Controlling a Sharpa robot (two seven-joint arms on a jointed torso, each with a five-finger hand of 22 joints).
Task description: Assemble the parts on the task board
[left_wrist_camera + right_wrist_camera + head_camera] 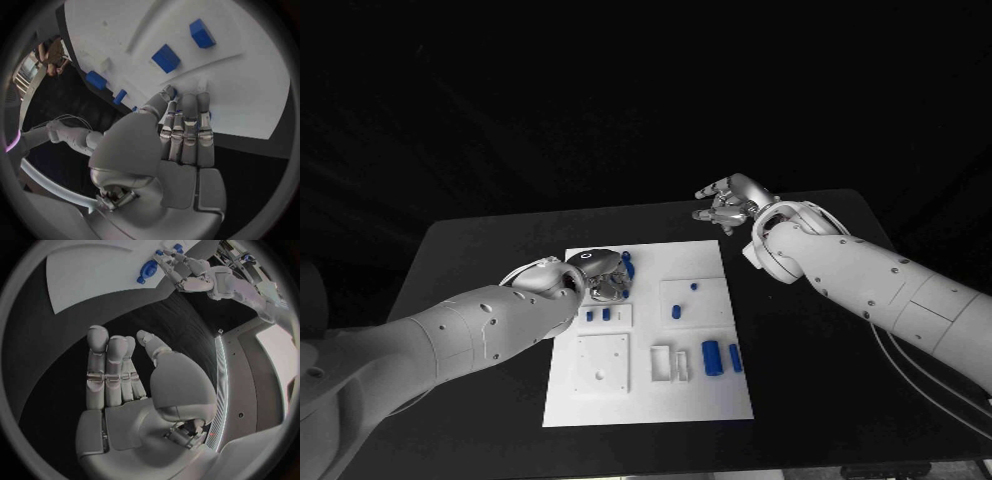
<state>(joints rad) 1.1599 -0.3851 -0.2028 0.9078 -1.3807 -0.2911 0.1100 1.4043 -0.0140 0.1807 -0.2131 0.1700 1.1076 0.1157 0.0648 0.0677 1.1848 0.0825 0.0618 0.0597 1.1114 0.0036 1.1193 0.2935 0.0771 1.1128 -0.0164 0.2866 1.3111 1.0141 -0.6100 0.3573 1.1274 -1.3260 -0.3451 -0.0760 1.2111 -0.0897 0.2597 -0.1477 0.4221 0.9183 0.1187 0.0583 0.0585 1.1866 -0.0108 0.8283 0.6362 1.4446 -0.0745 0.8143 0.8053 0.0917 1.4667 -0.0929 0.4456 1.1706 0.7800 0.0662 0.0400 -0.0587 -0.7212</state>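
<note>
The white task board [646,390] lies in the middle of the black table. My left hand [599,272] is over its far left part, beside a long blue part [627,265]. In the left wrist view its fingers [187,125] lie straight and close together with the tips down on the board [250,80]; slivers of blue show behind them, and whether they hold a part is hidden. Two blue blocks [165,57] [202,33] sit in a recess beyond the fingertips. My right hand [730,205] hovers off the board's far right corner, fingers [109,370] close together and empty.
More blue parts lie on the board: two small ones mid-board [695,288] [676,311], two cylinders [711,357] [734,357] near the right edge, and small pieces [596,315] below my left hand. Black table [819,400] surrounds the board.
</note>
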